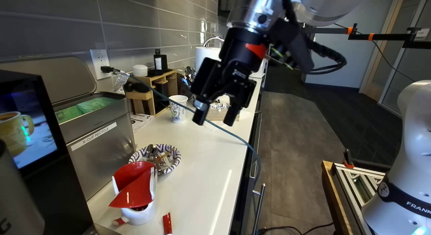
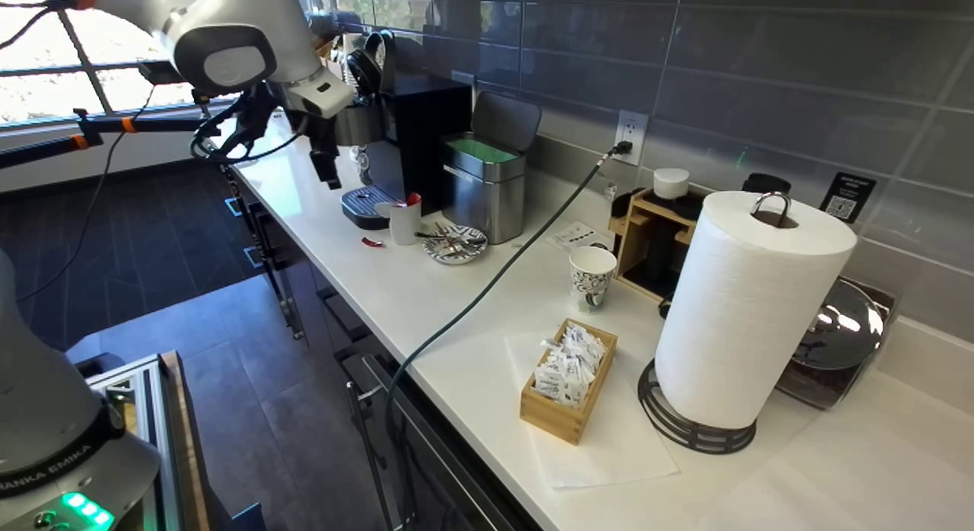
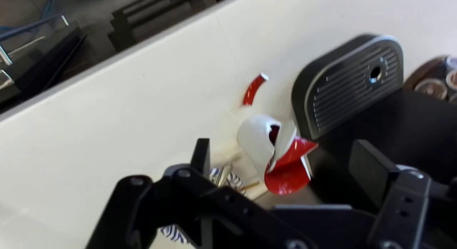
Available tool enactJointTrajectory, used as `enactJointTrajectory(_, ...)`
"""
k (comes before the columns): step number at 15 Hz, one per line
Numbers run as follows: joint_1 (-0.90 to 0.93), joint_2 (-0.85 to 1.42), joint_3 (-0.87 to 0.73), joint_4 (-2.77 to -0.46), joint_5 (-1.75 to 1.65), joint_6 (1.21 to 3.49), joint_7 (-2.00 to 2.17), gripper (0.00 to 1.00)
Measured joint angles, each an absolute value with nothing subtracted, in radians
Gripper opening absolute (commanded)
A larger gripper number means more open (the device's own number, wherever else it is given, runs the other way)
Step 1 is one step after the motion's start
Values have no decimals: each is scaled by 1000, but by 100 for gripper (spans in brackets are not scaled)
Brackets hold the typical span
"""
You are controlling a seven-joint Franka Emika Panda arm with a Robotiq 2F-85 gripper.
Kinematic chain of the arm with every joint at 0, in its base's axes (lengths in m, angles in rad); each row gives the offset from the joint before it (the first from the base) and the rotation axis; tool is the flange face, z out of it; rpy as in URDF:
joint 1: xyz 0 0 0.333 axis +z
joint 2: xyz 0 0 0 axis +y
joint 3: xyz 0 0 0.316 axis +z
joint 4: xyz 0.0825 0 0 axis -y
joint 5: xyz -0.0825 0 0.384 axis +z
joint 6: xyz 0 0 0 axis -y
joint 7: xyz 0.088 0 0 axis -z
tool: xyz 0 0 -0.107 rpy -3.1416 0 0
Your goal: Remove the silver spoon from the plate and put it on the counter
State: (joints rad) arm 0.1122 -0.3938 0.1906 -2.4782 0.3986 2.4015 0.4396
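The patterned plate [image 1: 177,155] sits on the cream-white counter [image 1: 202,174], also seen in an exterior view [image 2: 478,249]. The silver spoon [image 1: 155,160] lies across it, among wrappers and a thin brown stick; it also shows in an exterior view [image 2: 434,236]. In the wrist view the plate [image 3: 234,180] and spoon [image 3: 224,174] are partly hidden behind a gripper finger. My gripper [image 1: 215,120] is open and empty, high above the counter. It also shows in an exterior view [image 2: 331,177]. In the wrist view its fingers [image 3: 284,159] are wide apart.
A red-and-white cut cup [image 1: 134,188] stands beside the plate, with a red piece [image 1: 167,223] near it. A steel recycle bin [image 1: 101,140] stands behind the plate. A cable [image 2: 494,280] crosses the counter. Also there are a paper cup [image 2: 592,276] and a coffee machine [image 2: 430,135].
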Motion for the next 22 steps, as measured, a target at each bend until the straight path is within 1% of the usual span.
enactJointTrajectory(3, 53, -275, 237, -2405, 288, 2565, 610, 100)
enactJointTrajectory(4, 32, -235, 252, -2381, 232, 2588, 680, 100)
enactJointTrajectory(7, 17, -138, 256, -2320, 168, 2590, 761, 100)
enactJointTrajectory(13, 38, -100, 229, -2294, 190, 2590, 753, 100)
enactJointTrajectory(22, 63, 186, 129, -2145, 203, 2649, 752, 100)
